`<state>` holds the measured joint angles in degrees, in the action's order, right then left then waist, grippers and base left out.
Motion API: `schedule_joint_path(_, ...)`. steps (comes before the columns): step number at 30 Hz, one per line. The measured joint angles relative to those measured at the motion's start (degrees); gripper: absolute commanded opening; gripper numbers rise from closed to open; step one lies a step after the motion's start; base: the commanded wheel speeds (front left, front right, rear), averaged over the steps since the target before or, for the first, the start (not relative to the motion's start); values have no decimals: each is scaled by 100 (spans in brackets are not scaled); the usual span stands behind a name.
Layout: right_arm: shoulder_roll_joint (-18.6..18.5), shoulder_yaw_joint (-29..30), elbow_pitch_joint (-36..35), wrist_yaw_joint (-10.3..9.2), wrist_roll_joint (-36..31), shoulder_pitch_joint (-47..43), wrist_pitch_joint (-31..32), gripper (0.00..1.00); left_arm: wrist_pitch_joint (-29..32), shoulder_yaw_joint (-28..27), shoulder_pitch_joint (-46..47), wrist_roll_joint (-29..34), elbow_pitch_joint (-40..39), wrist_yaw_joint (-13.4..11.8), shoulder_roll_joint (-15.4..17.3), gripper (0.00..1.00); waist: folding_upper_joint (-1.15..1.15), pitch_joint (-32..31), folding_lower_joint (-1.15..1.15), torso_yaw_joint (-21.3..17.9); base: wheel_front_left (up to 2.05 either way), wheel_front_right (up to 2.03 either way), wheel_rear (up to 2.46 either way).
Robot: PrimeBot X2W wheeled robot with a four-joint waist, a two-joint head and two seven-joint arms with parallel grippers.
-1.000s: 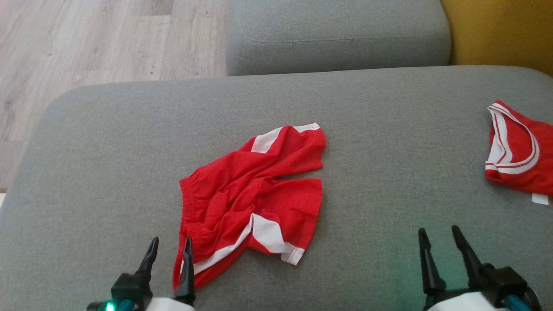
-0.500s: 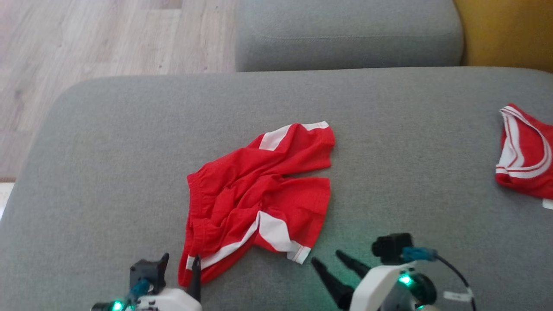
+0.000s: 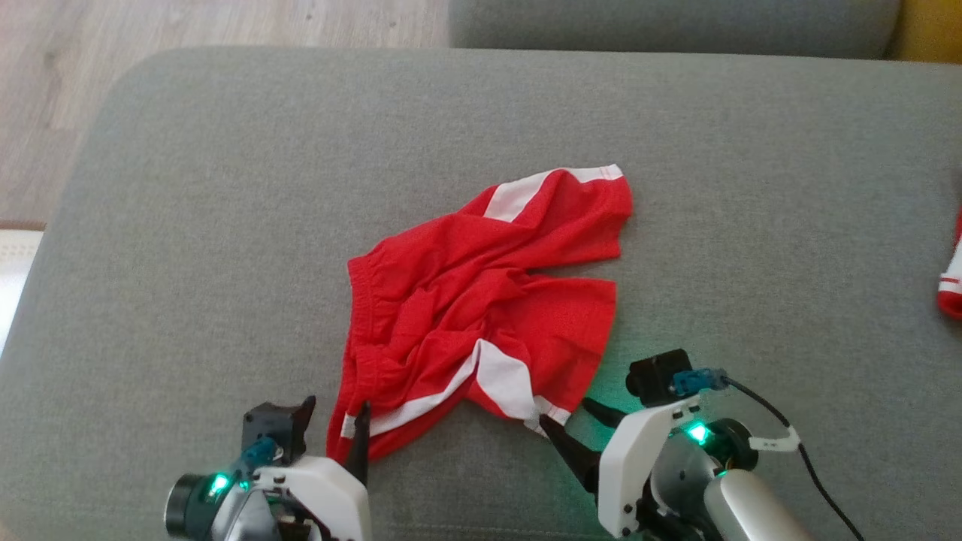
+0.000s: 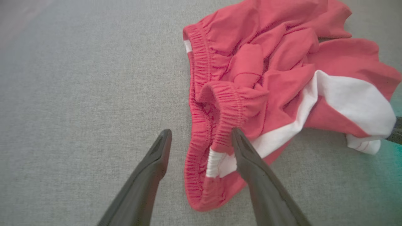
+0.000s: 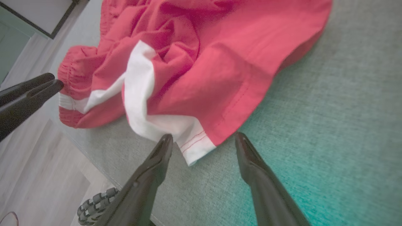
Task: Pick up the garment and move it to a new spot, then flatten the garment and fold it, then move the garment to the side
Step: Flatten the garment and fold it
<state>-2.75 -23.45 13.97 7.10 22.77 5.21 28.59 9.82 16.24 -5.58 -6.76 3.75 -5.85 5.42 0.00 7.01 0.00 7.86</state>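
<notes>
Red shorts [image 3: 481, 315] with white side panels are seen crumpled near the front middle of the grey sofa cushion [image 3: 188, 225], elastic waistband [image 4: 226, 103] toward the robot's left, both leg openings toward the right.

Left end effector [image 3: 333, 428]: fingers apart, nothing clamped. In the left wrist view the left end effector [image 4: 201, 133] is set astride the near end of the waistband, one finger on bare cushion, the other over the white stripe (contact with the fabric cannot be told).

Right end effector [image 3: 565, 413]: fingers apart, nothing clamped. In the right wrist view the right end effector [image 5: 204, 136] is placed on either side of the white hem corner [image 5: 191, 144] of the nearer leg, tips just beside it. Red stitching is visible along that hem.

A second red garment with white trim [image 3: 951, 285] is cut off at the cushion's right edge, well apart from the shorts. Wood floor [image 3: 225, 22] is seen beyond the cushion's far left corner.
</notes>
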Motion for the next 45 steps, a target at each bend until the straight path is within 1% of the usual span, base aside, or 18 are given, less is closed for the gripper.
schedule_joint_path(4, -1, -43, 130, 0, -168, 31, 120, 100, 25, 60, 8, -65, 1, 41, -5, 100, 0, 113, 0, 57, 0, 0, 0)
schedule_joint_path(9, -1, -110, 182, 0, -172, 140, 125, 100, 116, 141, 42, -148, -4, 132, -7, 100, 0, 179, 0, 79, 0, 0, 0)
schedule_joint_path(16, -1, -237, 263, 0, -179, 287, 125, 100, 230, 166, 62, -256, -5, 176, -8, 100, 0, 268, 0, 73, 0, 0, 0)
schedule_joint_path(19, -1, -281, 300, 0, -216, 365, 125, 91, 265, 167, 127, -268, -3, 175, -5, 100, 0, 309, 0, 48, 0, 0, 0)
schedule_joint_path(22, -1, -315, 311, 0, -209, 390, 115, 89, 292, 171, 143, -298, -2, 175, -4, 100, 0, 334, 0, 19, 0, 0, 0)
schedule_joint_path(28, -2, -367, 377, 1, -207, 472, 63, 90, 449, 175, 127, -323, -23, 148, 3, 100, 0, 359, 0, -11, 0, 0, 0)
schedule_joint_path(31, -2, -381, 391, 1, -201, 482, 56, 87, 498, 175, 108, -359, -62, 144, 15, 100, 0, 368, 0, -11, 0, 0, 0)
schedule_joint_path(32, -2, -382, 396, 1, -201, 485, 56, 86, 528, 177, 104, -359, -82, 129, 21, 91, 0, 371, 0, -10, 0, 0, 0)
schedule_joint_path(33, -2, -383, 402, 1, -201, 486, 55, 82, 532, 178, 103, -360, -97, 124, 24, 84, 0, 375, 0, -7, 0, 0, 0)
schedule_joint_path(35, -2, -385, 430, 1, -200, 508, 55, 71, 573, 187, 95, -400, -148, 123, 40, 54, 0, 384, 0, 3, 0, 0, 0)
schedule_joint_path(37, -5, -387, 439, 1, -200, 521, 54, 67, 586, 191, 89, -410, -170, 123, 47, 42, 0, 388, 0, 8, 0, 0, 0)
schedule_joint_path(39, -5, -413, 468, 1, -200, 549, 38, 58, 632, 204, 77, -417, -181, 123, 68, 29, 0, 388, 0, 15, 0, 0, 0)
schedule_joint_path(40, -5, -430, 493, 1, -200, 578, 40, 54, 678, 208, 64, -417, -188, 123, 81, 21, 0, 386, 0, 15, 0, 0, 0)
schedule_joint_path(41, -7, -447, 512, 1, -200, 599, 40, 44, 709, 214, 42, -430, -194, 127, 98, 0, 0, 385, 0, 13, 0, 0, 0)
schedule_joint_path(42, -7, -464, 520, 0, -200, 605, 40, 7, 733, 216, 10, -463, -199, 127, 108, 0, 0, 383, 0, 9, 0, 0, 0)
schedule_joint_path(43, -16, -544, 538, 0, -138, 608, 42, 0, 816, 237, -43, -515, -203, 136, 129, 0, 0, 372, 0, -10, 0, 0, 0)
schedule_joint_path(45, -18, -594, 560, 0, 42, 600, 41, 0, 856, 247, -85, -591, -258, 157, 133, 0, 0, 347, 0, -41, 0, 0, 0)
